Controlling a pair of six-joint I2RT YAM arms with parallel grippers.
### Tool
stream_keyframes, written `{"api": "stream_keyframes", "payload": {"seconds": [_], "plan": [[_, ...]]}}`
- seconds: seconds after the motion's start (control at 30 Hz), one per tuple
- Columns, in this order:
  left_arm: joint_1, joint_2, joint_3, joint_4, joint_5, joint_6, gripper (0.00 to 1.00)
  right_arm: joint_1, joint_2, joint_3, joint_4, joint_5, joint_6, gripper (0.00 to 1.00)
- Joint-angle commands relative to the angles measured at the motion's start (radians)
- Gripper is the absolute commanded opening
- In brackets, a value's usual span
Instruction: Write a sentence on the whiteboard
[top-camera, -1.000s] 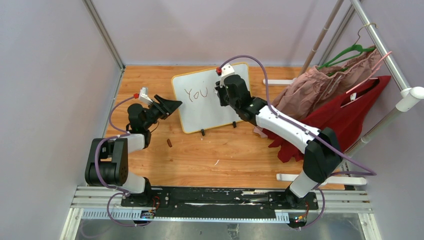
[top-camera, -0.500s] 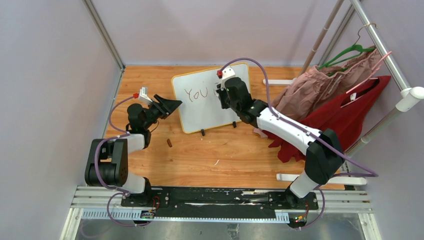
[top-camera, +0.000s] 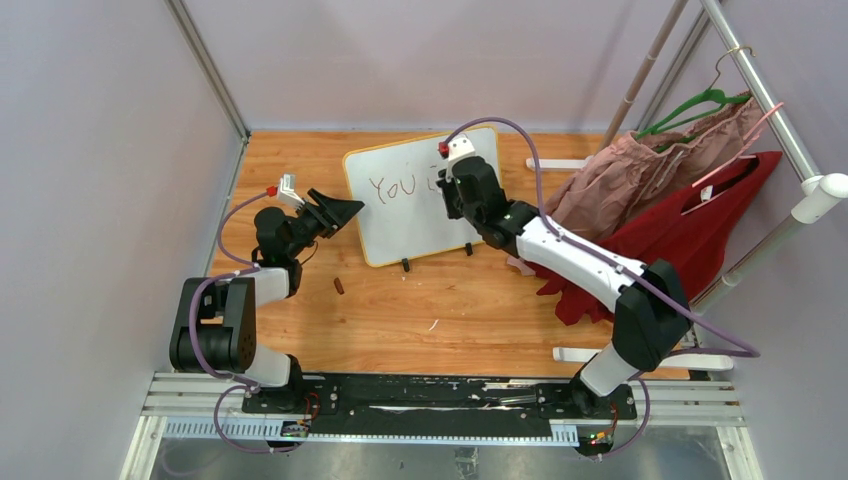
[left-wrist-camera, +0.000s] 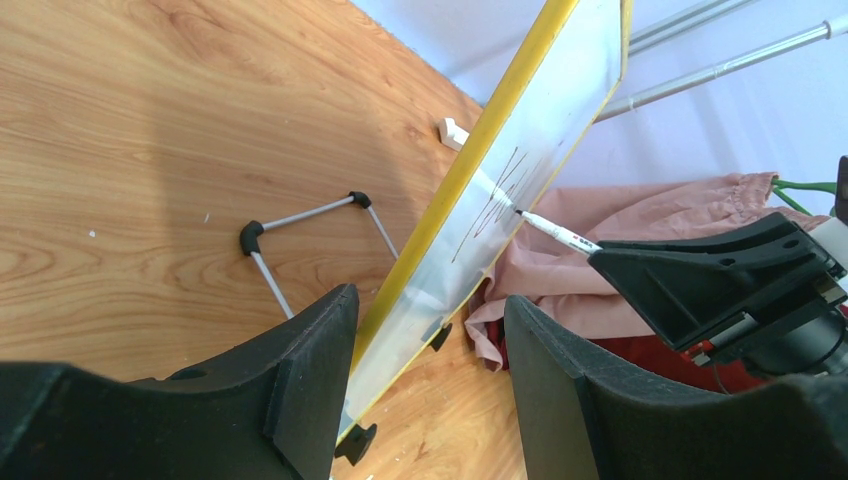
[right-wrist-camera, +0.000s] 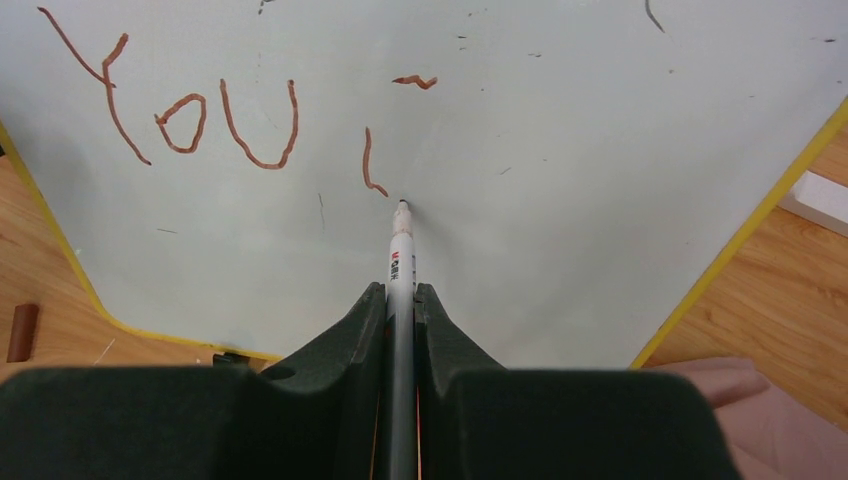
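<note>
I see one board (top-camera: 412, 228) standing upper centre of the top view, tilted back on its two black feet (top-camera: 405, 265) on the wooden table (top-camera: 450, 310). The sentence (top-camera: 392, 186) sits in the upper left of the board: three brownish-red letters, YOU. In the right wrist view I count two more marks to their right, a short hook and a small dash above it.

My right gripper (top-camera: 443, 186) is over the middle of the board. Its two fingers are pressed onto one marker (right-wrist-camera: 400, 262), which runs straight out between them. The nib meets the white surface just below and right of the hook's lower end. The left wrist view shows the same marker (left-wrist-camera: 556, 231) coming in from the right with its tip on the board face.

My left gripper (top-camera: 342, 210) is at the board's left edge with its jaws spread. In its wrist view the yellow frame (left-wrist-camera: 470, 170) runs between the two fingers. The left finger (left-wrist-camera: 315, 350) lies just beside the frame, and whether it touches I cannot tell. The right one stands apart from the board, with cloth showing in the gap.

One small brown piece (top-camera: 340, 285) lies on the table below the left gripper, apart from the board. At the right of the top view two garments hang on a rail, one pink (top-camera: 640, 170) and one red (top-camera: 700, 225).
</note>
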Motion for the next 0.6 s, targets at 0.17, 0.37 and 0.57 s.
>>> {"api": "stream_keyframes", "payload": {"seconds": [0.17,0.37,0.57], "plan": [[-0.005,-0.016,0.009,0.046,0.013,0.003,0.61,-0.031,-0.065,-0.021,-0.004,0.052,0.007,0.00],[-0.005,-0.017,0.009,0.047,0.013,0.001,0.61,-0.030,-0.130,-0.087,0.106,0.003,0.001,0.00],[-0.005,-0.015,0.008,0.049,0.011,0.001,0.61,-0.017,-0.163,-0.174,0.283,-0.073,-0.053,0.00]]}}
